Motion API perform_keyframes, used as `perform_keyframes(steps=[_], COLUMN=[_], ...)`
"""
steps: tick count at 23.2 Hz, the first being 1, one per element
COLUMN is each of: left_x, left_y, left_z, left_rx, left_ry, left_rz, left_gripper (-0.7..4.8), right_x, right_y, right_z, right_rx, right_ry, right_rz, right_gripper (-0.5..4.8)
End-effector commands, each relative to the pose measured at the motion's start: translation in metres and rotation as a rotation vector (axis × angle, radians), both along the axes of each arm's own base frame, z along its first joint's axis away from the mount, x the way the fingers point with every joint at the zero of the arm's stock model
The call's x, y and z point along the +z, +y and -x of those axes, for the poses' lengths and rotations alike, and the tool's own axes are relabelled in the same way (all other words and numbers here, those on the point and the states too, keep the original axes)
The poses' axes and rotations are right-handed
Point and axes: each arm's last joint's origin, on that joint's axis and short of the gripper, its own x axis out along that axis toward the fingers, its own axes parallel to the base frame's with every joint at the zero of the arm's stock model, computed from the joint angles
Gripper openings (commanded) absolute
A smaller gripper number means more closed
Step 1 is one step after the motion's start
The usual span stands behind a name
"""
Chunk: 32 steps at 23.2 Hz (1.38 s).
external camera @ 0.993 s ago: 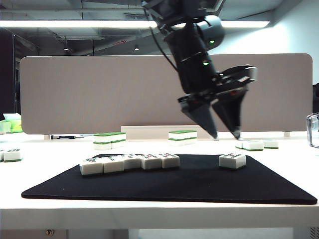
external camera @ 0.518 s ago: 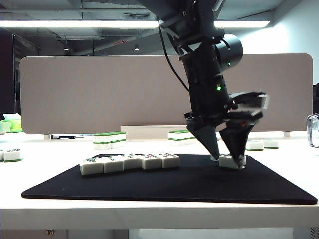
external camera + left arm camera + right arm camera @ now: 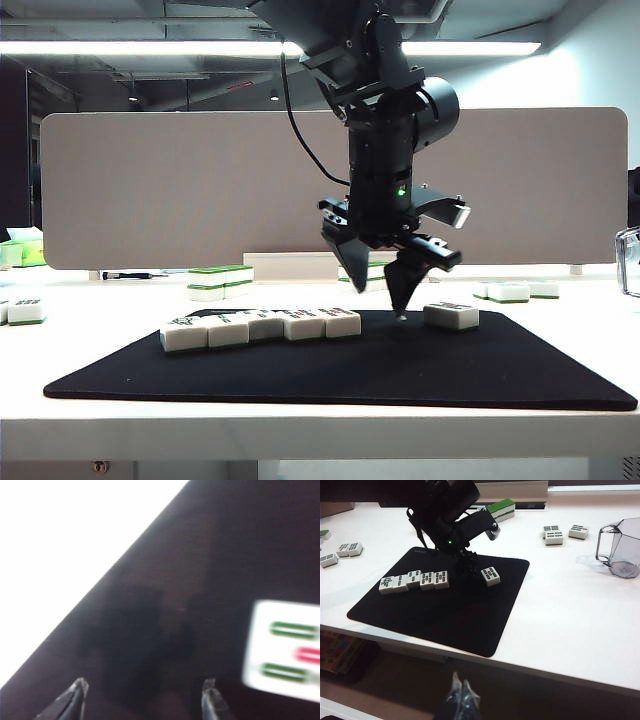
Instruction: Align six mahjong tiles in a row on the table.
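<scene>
Several white mahjong tiles [image 3: 260, 326] lie side by side in a row on the black mat [image 3: 300, 380]; the same row [image 3: 415, 580] shows in the right wrist view. One more printed tile [image 3: 451, 315] [image 3: 490, 575] lies apart, right of the row. My left gripper [image 3: 385, 300] hangs open just above the mat, between the row and that lone tile. In the left wrist view the lone tile [image 3: 285, 650] sits outside the left gripper [image 3: 144, 700], beside one fingertip [image 3: 212, 702]; nothing is between the jaws. My right gripper [image 3: 460, 690] is shut and empty, held up in front of the table [image 3: 570, 620].
Green-topped tiles [image 3: 220, 280] stand behind the mat, near the grey divider panel [image 3: 200, 190]. More loose tiles lie at the right [image 3: 510, 291] and far left [image 3: 25, 311]. A clear plastic jug [image 3: 620, 555] stands at the right of the table.
The left gripper came down over the lone tile, then swung left and turned its wrist. The lone tile has shifted slightly left. The row has stayed still.
</scene>
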Motion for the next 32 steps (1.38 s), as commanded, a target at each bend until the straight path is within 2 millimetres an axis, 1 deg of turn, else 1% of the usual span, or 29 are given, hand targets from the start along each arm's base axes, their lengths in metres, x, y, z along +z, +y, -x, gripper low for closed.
perform_keyframes(steps=[1,4,7,9,11,13,17,18,20,23,27,32], left_x=[0.012,0.030,0.037,0.039,0.038,0.033,0.022,0.016,0.009,0.009,0.017,0.012], left_y=[-0.004,-0.005,-0.008,-0.011,-0.013,-0.016,-0.020,-0.020,-0.020,-0.020,-0.020,-0.019], left_z=[0.006,0.012,0.015,0.017,0.019,0.019,0.015,0.013,0.010,0.010,0.013,0.010], left_rx=[-0.037,-0.053,-0.038,-0.087,-0.145,-0.199,-0.190,-0.182,-0.159,-0.162,-0.181,-0.173], left_ry=[0.043,0.030,0.049,0.116,0.192,0.228,0.214,0.215,0.174,0.155,0.170,0.174], left_rz=[0.088,0.135,0.192,0.262,0.329,0.360,0.341,0.328,0.283,0.261,0.284,0.279], left_gripper=[3.00,3.00,3.01,3.01,3.01,3.06,3.11,3.10,3.10,3.10,3.10,3.10], right_x=[0.000,0.000,0.000,0.000,0.000,0.000,0.000,0.000,0.000,0.000,0.000,0.000], right_y=[0.000,0.000,0.000,0.000,0.000,0.000,0.000,0.000,0.000,0.000,0.000,0.000], right_z=[0.003,0.003,0.003,0.003,0.003,0.003,0.003,0.003,0.003,0.003,0.003,0.003], right_rx=[0.001,0.001,0.001,0.001,0.001,0.001,0.001,0.001,0.002,0.001,0.000,0.001], right_ry=[-0.028,-0.029,-0.028,-0.028,-0.029,-0.028,-0.028,-0.028,-0.028,-0.028,-0.028,-0.028], right_rz=[0.002,0.003,0.003,0.003,0.003,0.003,0.003,0.003,0.002,0.002,0.003,0.003], right_gripper=[-0.01,-0.01,-0.01,-0.01,-0.01,-0.01,-0.01,-0.01,-0.01,-0.01,-0.01,-0.01])
